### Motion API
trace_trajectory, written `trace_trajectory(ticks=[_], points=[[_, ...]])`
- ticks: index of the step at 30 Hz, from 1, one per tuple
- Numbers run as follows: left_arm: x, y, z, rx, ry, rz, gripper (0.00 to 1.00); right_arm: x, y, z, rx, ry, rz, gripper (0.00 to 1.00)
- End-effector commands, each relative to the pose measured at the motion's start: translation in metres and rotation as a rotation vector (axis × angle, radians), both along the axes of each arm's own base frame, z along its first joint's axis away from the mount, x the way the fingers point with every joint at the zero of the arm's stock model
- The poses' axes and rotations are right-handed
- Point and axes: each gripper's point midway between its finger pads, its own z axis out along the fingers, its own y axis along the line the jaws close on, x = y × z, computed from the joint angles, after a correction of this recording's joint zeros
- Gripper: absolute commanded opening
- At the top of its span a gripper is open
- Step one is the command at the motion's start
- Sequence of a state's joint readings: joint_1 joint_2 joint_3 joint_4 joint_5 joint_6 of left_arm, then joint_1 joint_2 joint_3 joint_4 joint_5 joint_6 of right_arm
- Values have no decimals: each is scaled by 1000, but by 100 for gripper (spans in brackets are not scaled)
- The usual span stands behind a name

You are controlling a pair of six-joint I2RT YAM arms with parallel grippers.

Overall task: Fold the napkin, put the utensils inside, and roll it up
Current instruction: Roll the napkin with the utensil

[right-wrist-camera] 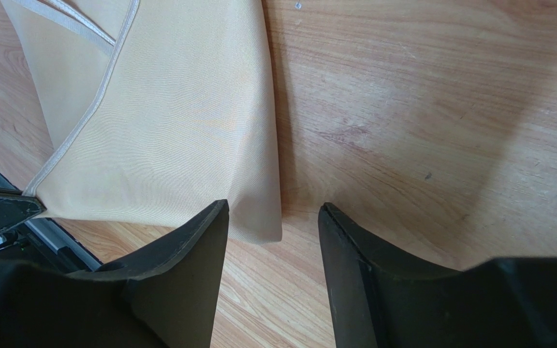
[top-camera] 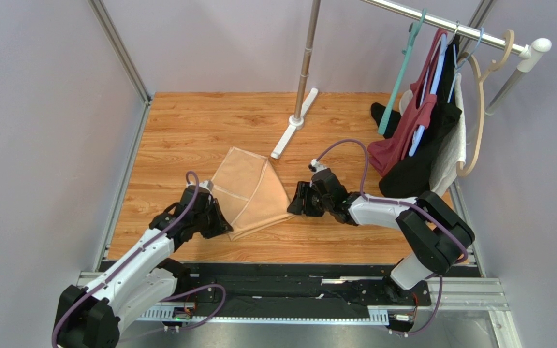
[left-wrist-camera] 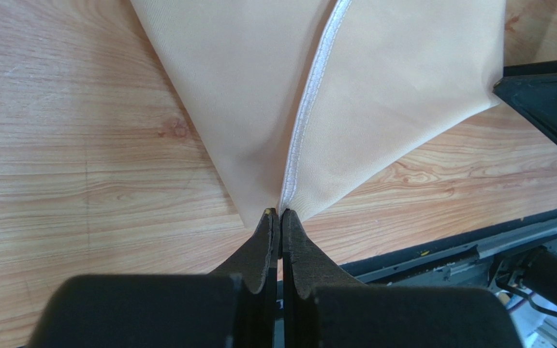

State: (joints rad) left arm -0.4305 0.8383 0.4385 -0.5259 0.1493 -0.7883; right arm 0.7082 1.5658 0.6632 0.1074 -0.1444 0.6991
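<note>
Folded napkin (left-wrist-camera: 397, 87), corner in left jaws

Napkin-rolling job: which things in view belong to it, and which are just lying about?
Job: napkin, one corner pinched in the shut left gripper; open right gripper beside another corner. No utensils in view.
Lying about: rack pole with white foot; clothes on hangers.
</note>
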Motion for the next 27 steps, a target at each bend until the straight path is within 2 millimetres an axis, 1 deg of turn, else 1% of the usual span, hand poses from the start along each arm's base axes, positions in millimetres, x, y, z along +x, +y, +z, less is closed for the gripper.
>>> trace_trajectory(ticks=[1, 6, 15, 19, 20, 23, 24, 25, 26, 27], points=[[-4, 8, -11, 53, 18, -5, 0, 10, 9, 10, 36, -35, -6, 54], [-4, 15, -17, 92, 43, 25, 0, 11, 11, 3, 21, -23, 1, 54], [-5, 18, -15, 107, 50, 39, 0, 14, 18, -3, 19, -13, 26, 53], [-4, 18, -15, 109, 54, 39, 1, 13, 20, -6, 18, 1, 34, 51], [-5, 18, -15, 111, 62, 38, 4, 12, 19, -8, 15, 3, 35, 51], [-5, 18, -9, 117, 64, 35, 30, 11, 18, -7, 13, 6, 35, 51], [-3, 19, -6, 120, 59, 37, 42, 11, 18, -5, 14, 3, 34, 51], [2, 17, 3, 114, 36, 39, 50, 12, 17, -4, 11, 1, 27, 51], [1, 22, 6, 137, 41, 51, 57, 12, 15, -3, 5, 0, 25, 52], [3, 25, 11, 154, 28, 49, 75, 12, 15, 3, 10, -14, 28, 52]])
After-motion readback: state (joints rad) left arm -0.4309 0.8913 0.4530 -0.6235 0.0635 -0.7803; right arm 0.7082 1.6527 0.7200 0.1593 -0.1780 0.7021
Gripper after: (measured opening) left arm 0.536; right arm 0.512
